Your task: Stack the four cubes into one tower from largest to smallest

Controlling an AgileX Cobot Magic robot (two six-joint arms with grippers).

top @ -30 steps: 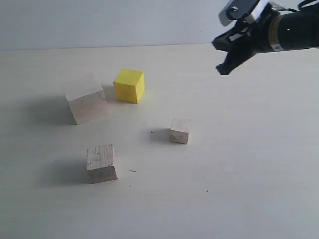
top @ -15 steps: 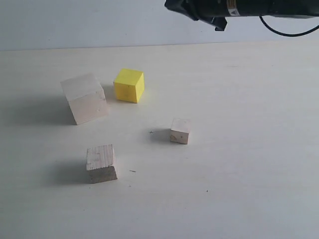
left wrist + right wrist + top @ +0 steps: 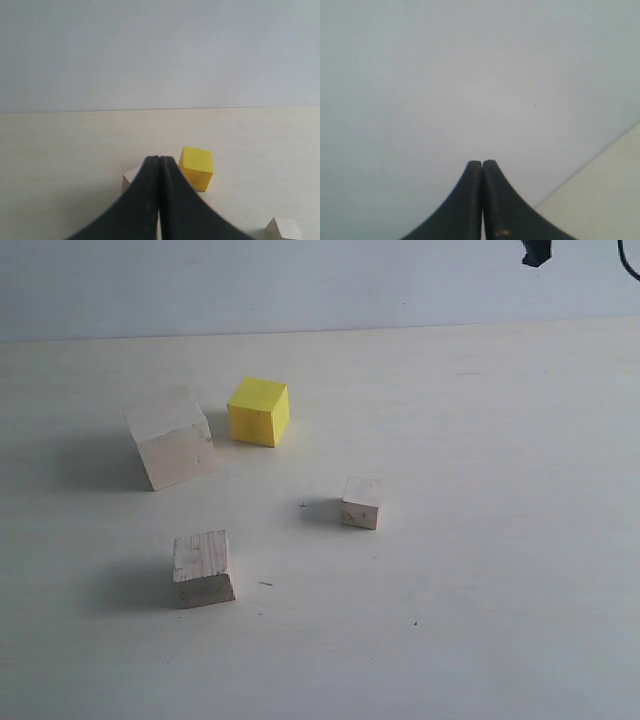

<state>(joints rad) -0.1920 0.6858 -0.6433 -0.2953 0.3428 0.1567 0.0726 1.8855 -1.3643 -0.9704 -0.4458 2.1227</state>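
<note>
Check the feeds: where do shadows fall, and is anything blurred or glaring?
Exterior view: soft shadows fall left of the large pale wooden cube and medium pale wooden cube; no glare. Left wrist view: bright yellow cube crisp, shut left claw a dark silhouette. Right wrist view: right claw soft-edged against blank wall.

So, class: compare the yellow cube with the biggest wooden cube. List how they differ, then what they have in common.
Colour: the yellow cube is bright yellow, the large cube pale bare wood. Size: the large cube is clearly bigger than the yellow cube. Shared: both sit on the table, side by side, unstacked and ungripped.
</note>
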